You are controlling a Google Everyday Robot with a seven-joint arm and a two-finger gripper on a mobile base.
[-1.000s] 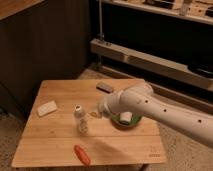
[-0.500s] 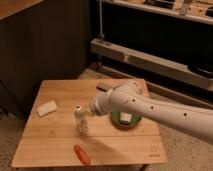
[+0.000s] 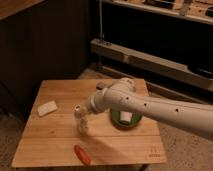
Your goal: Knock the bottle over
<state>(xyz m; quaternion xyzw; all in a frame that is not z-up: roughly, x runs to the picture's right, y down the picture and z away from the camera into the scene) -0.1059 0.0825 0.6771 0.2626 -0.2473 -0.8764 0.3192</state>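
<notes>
The bottle (image 3: 80, 120) is slim, translucent and whitish with a white cap. It stands upright on the wooden table (image 3: 60, 90), left of centre. My white arm reaches in from the right. My gripper (image 3: 89, 106) is at the arm's left end, right next to the bottle's cap and upper part on its right side. The gripper's tip merges with the bottle top, so contact cannot be judged.
A green bowl (image 3: 116, 120) holding a short white cup (image 3: 125, 117) sits right of centre, partly under my arm. A red-orange object (image 3: 82, 154) lies near the front edge. A white sponge (image 3: 47, 107) lies at the left. A dark object (image 3: 99, 86) lies behind my arm.
My arm has moved left across the table, and the gripper has gone from right of the bottle to right beside its top. The bottle still stands upright.
</notes>
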